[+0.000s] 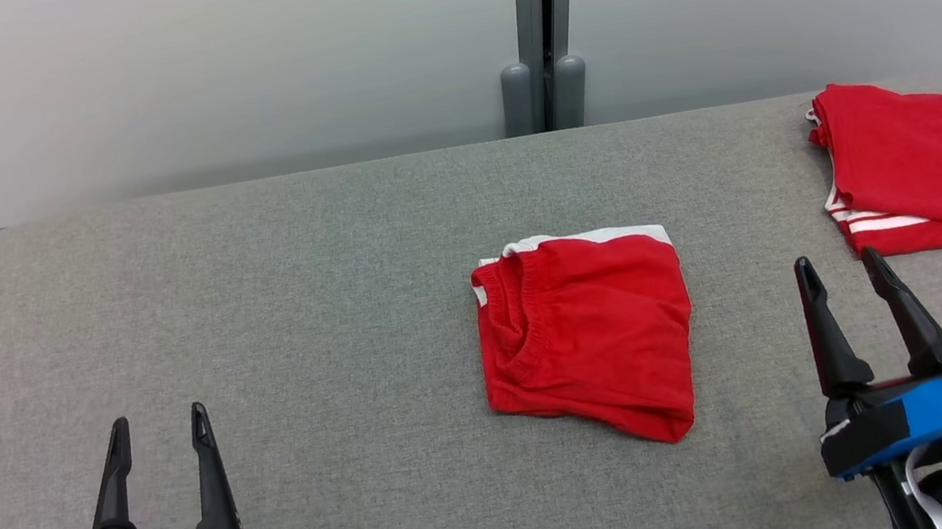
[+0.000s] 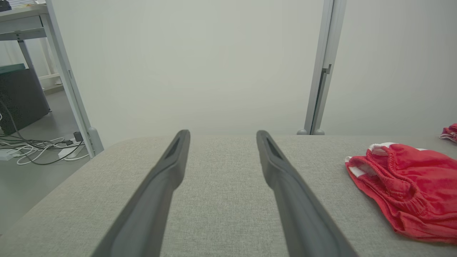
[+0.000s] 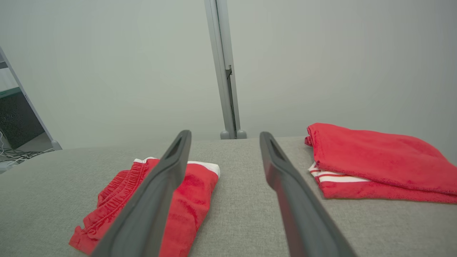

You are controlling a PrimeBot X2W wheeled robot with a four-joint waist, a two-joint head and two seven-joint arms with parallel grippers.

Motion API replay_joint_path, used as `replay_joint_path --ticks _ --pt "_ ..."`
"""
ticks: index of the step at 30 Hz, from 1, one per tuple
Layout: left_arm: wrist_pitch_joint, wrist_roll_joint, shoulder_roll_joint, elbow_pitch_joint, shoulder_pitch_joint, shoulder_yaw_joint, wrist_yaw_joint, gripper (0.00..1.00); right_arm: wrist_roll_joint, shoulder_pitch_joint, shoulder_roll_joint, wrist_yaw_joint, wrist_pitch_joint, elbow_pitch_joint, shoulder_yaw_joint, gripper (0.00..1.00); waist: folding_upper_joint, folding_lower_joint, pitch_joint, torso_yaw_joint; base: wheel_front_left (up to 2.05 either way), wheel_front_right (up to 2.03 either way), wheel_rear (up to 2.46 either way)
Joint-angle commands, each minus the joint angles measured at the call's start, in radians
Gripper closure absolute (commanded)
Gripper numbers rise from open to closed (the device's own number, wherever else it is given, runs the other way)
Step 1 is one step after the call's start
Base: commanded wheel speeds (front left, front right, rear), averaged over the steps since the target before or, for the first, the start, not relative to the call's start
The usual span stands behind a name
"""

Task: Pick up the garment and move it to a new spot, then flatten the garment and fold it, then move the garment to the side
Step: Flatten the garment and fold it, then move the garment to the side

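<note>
**Folded red garment at mid-table, both grippers wide open and empty**

The garment (image 1: 585,336), red with an elastic waistband and a white edge along its far side, lies folded into a rough square near the middle of the grey padded table (image 1: 306,323). How many layers the fold has cannot be told, as only the top face and a rumpled left side show. In the left wrist view its right part runs out of frame. In the right wrist view one dark finger crosses in front of it and hides a strip of cloth.

The left gripper (image 1: 160,416) sits at the near left over bare table, well apart from the garment, with its fingers spread and nothing between them. Its wrist is cut off by the bottom edge of the head view. The right gripper (image 1: 837,257) sits at the near right, to the right of the garment and not touching it, its fingers likewise parted and holding nothing.

A second red piece (image 1: 931,167) with white stripes lies at the far right of the table, just beyond the right gripper's fingertips. The frame edge cuts it off, and whether it is one item or two stacked is unclear.

A grey post (image 1: 538,28) splits the pale wall behind the table. In the left wrist view, cables (image 2: 39,148) lie on the floor past the table's left end, too tangled to count.
</note>
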Motion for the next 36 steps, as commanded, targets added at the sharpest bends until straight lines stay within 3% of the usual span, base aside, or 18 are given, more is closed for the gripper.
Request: replay_joint_path --ticks 1,11,36 --pt "-0.005 0.005 0.007 0.002 0.012 0.006 0.008 0.0 -0.007 0.029 0.009 0.0 0.007 -0.022 -0.012 0.0 0.0 0.0001 -0.004 0.0 0.0 0.0 0.0" --pt "-0.005 0.017 0.014 0.015 0.032 -0.007 0.017 0.0 -0.045 0.148 0.048 0.0 0.051 -0.09 -0.054 0.0 0.0 0.0001 -0.028 0.012 0.0 0.0 0.0" --pt "-0.005 -0.003 0.033 0.05 0.02 -0.029 0.022 0.0 -0.032 0.154 0.053 0.0 0.06 -0.079 -0.038 0.0 0.0 0.0001 -0.027 0.03 0.0 0.0 0.0"
